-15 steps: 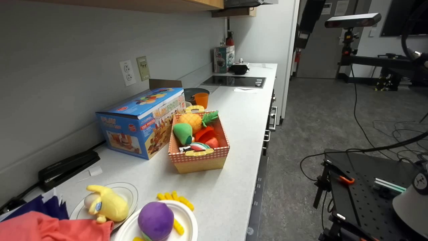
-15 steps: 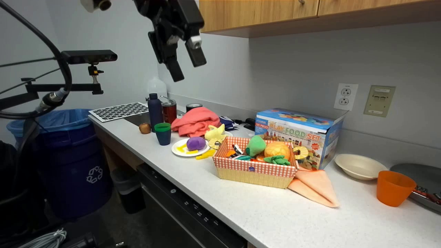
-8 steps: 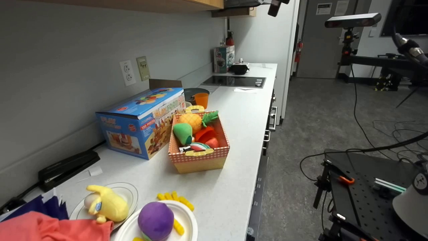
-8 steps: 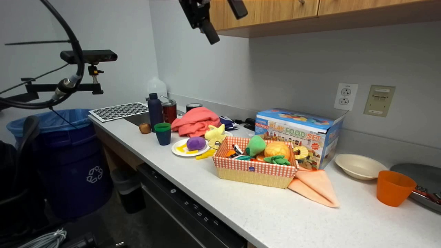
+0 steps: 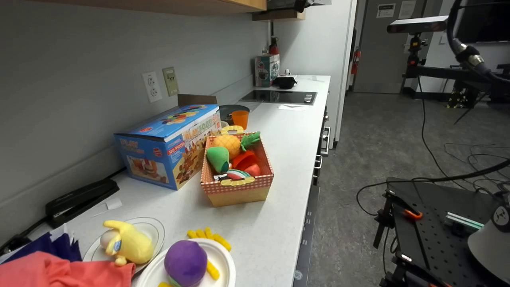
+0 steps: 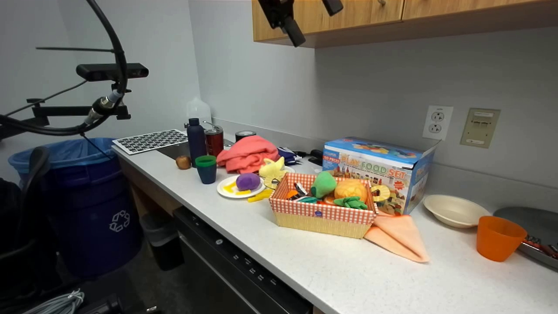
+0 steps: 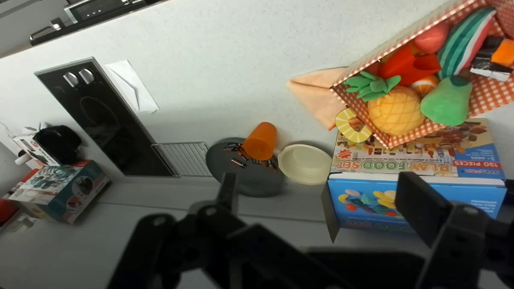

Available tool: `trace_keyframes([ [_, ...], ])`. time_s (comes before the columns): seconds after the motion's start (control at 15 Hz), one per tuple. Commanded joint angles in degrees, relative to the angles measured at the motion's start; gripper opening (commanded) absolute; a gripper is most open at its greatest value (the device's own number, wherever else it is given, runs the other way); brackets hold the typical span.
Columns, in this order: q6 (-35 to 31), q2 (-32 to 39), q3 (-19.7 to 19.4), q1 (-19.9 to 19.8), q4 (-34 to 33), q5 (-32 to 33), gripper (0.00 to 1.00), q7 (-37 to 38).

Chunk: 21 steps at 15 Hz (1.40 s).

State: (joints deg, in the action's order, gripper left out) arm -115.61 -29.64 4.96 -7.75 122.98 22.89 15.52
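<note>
Play food box (image 7: 413, 160): largest, on the counter (image 7: 241, 60) by the wall (image 6: 370, 87), flap (image 7: 331, 216) sticking out at one end. Cardboard; contents hidden, so weight can't be told. Probably too wide to span; flap edge is the likely pinch point, faces would dent. Basket (image 6: 320, 223): right next to it, contact can't be told, loaded with toy food (image 7: 447, 102). Walls look stiff, probably a moderate load; rim or yellow end loops (image 7: 342, 125) look grabbable, but a one-sided lift would probably tip it. Bowl (image 7: 306, 163): at the box's flap end, thin, light, likely slick; rim pinch. Plush pineapple (image 7: 395, 110): in the basket, soft, light, nothing to break; best squeezed across the body, leaves (image 7: 373, 86) look floppy. Orange cup (image 7: 261, 140): upright beside the bowl, light plastic by the look, easy to topple; sides or rim. Gripper (image 6: 316, 26): empty, fingers (image 7: 419, 204) spread wide, touching nothing. It hangs high over the counter, overlapping the upper cabinet (image 6: 366, 13) in an exterior view, fingers slanting downward; the wrist above it is cropped out there.
</note>
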Motion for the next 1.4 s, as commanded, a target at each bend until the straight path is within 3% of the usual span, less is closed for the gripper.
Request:
trace_keyframes([
  [0.0, 0.2, 0.1, -0.3, 0.4, -0.2, 0.2, 1.0, 0.1],
  [0.8, -4.5, 1.4, -1.2, 0.9, -0.4, 0.1, 1.0, -2.9],
  [1.33, -3.4, 1.8, -0.5, 0.7, -0.9, 0.5, 1.0, -2.7],
])
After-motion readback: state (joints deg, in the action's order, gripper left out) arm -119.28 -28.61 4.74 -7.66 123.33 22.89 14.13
